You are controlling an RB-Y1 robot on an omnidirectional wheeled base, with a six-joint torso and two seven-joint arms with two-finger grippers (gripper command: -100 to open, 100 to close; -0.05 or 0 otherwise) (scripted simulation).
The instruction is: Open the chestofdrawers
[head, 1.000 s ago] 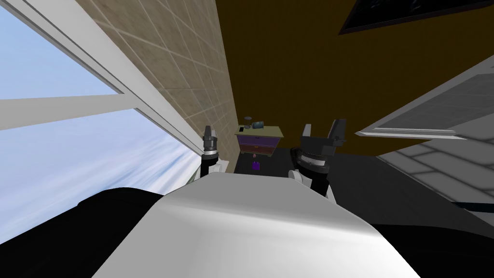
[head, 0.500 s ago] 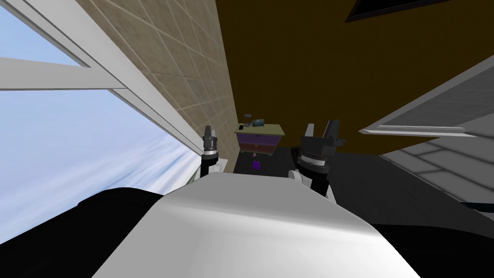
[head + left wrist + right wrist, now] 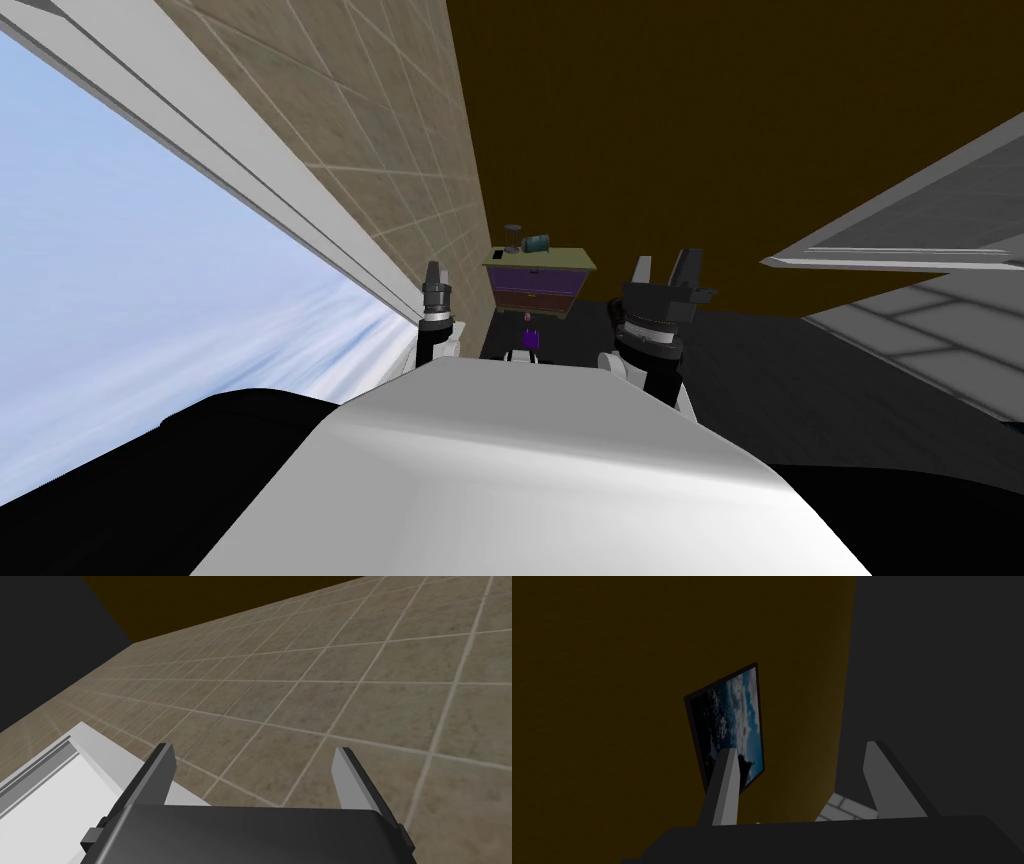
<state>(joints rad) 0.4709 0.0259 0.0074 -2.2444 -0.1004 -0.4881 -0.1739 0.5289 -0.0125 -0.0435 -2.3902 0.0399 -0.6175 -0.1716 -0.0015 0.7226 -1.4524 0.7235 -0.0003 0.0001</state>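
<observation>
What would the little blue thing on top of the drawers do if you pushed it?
It would probably roll: the blue thing looks round and seems to lie on its side on the chest of drawers. It sits toward the back of the top, so the brown wall might stop it. It looks small, so likely light.

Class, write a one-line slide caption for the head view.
Chest of drawers far ahead by the brown wall; left tool and right tool raised, open, touching nothing.
</observation>
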